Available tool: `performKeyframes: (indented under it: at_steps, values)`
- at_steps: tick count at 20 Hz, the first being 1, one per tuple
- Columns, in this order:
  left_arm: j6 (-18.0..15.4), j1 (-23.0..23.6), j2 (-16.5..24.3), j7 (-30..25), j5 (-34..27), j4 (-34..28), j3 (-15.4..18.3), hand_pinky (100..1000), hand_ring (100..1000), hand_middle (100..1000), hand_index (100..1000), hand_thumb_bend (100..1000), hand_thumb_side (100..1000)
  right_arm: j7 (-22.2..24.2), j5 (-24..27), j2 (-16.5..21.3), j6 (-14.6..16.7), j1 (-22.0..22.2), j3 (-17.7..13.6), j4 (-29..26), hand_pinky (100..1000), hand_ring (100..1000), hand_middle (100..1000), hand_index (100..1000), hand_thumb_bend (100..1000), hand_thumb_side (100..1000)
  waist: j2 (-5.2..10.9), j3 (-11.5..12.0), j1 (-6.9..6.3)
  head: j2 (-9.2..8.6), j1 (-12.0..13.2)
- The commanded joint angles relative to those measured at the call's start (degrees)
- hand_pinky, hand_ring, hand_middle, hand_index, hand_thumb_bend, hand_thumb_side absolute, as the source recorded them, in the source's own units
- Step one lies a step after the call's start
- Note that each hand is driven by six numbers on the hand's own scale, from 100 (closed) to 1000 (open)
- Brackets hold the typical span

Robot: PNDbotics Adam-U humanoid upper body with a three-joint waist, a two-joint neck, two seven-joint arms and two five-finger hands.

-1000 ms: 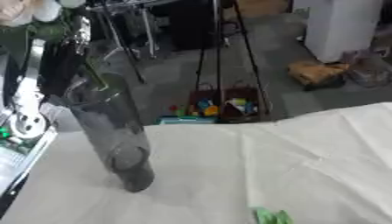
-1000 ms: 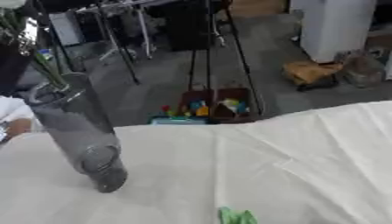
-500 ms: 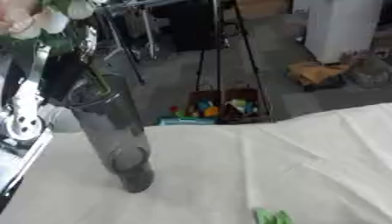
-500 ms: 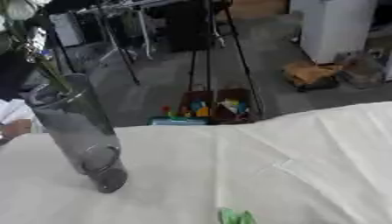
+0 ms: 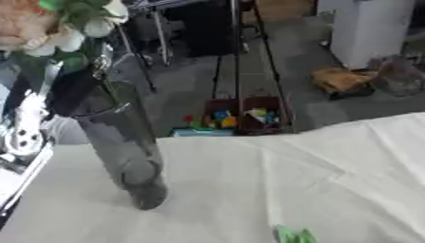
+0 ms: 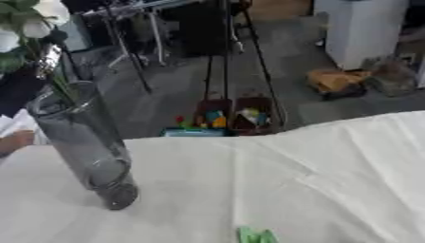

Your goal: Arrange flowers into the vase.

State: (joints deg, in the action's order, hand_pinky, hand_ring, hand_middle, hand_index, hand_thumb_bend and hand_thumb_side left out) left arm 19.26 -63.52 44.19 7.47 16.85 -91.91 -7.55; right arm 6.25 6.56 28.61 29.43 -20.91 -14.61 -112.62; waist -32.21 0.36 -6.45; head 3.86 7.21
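Observation:
A tall dark glass vase stands upright on the white tablecloth at the left. A bunch of flowers, peach and white with green leaves, hangs above its mouth at the top left, and a green stem runs down into the vase. Behind the vase's upper part is my left hand, black with a silver part, close to the stems. Its fingers are hidden and blurred. A small green leafy piece lies at the cloth's front edge. My right hand shows in no view.
The table's far edge runs from mid-left up to the right. On the floor beyond it are tripod legs, a box of colourful things, a white cabinet and a brown bag. A silver-and-black machine part stands at the left edge.
The flowers have come down into view at the top left, and the stem reaches deeper into the vase. The vase has stayed in place.

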Motion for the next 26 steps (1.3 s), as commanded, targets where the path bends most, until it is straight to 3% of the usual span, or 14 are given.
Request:
performKeyframes:
  at_steps: [1,14,15,22,23,26]
  values:
    - [0.2,-0.6,2.7,-1.9,0.8,-0.9,0.6,793,1000,966,878,100,957,0.0,-0.4,-1.6,-0.2,-0.1,0.5,0.6,623,851,448,798,100,871,0.99,1.2,-1.09,-0.37,-0.1]
    - [1.1,-0.3,3.4,-6.5,2.2,-1.0,1.2,840,1000,996,925,100,974,-0.1,-0.4,-1.7,-0.5,0.1,0.5,0.5,624,851,449,798,100,871,1.41,1.6,-1.07,-0.22,-0.3]
    - [1.0,-0.1,3.5,-6.7,2.1,-1.0,1.0,908,1000,1000,995,100,1000,-0.1,-0.4,-1.7,-0.5,0.1,0.5,0.5,624,851,449,798,100,872,1.47,1.7,-1.11,-0.24,-0.3]
    - [-0.1,0.1,3.8,-12.5,1.8,-0.1,0.4,929,1000,1000,1000,100,1000,-0.1,-0.3,-1.9,-0.8,0.3,0.6,0.3,624,851,449,798,100,872,1.73,1.8,-1.18,-0.28,-0.3]
    - [-0.1,0.1,3.8,-13.4,1.9,-0.1,0.5,930,1000,1000,1000,121,1000,-0.1,-0.3,-1.9,-0.8,0.3,0.6,0.3,624,851,450,798,100,871,1.74,1.8,-1.18,-0.25,-0.3]
    - [-0.4,-0.1,3.7,-15.7,1.2,-0.2,0.9,947,1000,1000,1000,331,1000,-0.2,-0.3,-1.9,-0.8,0.3,0.6,0.2,624,851,450,798,100,872,1.82,1.8,-1.24,-0.19,-0.3]
